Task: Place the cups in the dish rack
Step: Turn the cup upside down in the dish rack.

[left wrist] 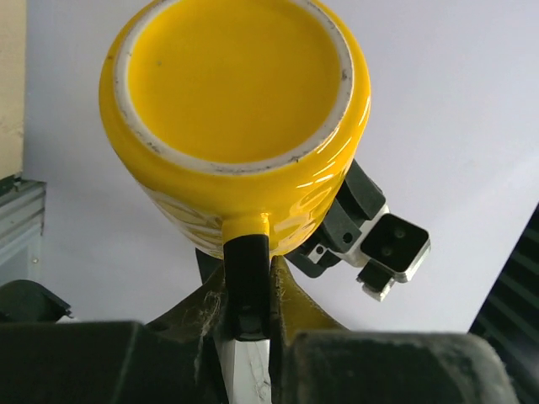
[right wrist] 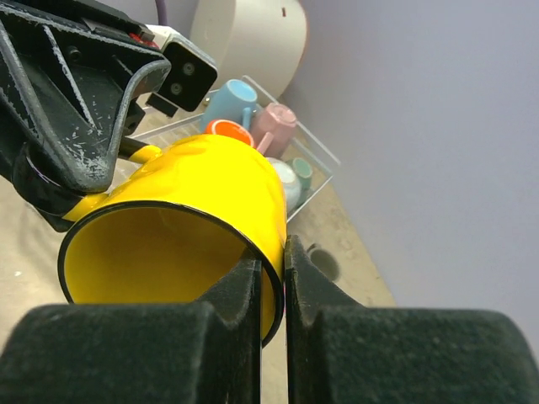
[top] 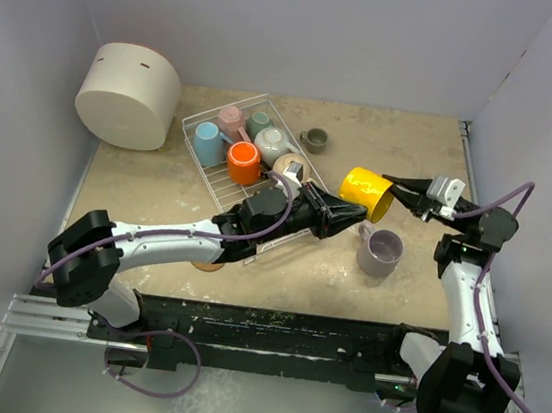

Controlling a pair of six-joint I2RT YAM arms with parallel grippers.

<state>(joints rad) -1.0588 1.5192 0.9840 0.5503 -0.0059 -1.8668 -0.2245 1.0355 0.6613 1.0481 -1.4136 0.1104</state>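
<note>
Above the bench [top: 432, 165] the yellow mug [top: 364, 191] lies sideways, my right fingers [right wrist: 240, 290] pinching its rim, my left fingers [left wrist: 290, 303] clamped on its handle, dish rack [top: 214, 181] off to its left.

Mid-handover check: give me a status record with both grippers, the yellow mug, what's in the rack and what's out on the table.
yellow mug: off the table, on its side between the arms
right gripper: shut on the mug's rim
left gripper: closed on the mug's handle
dish rack: holds light blue mug, pink mug, teal mug, white mug, orange mug, beige mug
on table: lilac mug, upright, near the right arm; olive-grey mug, just past the rack
</note>
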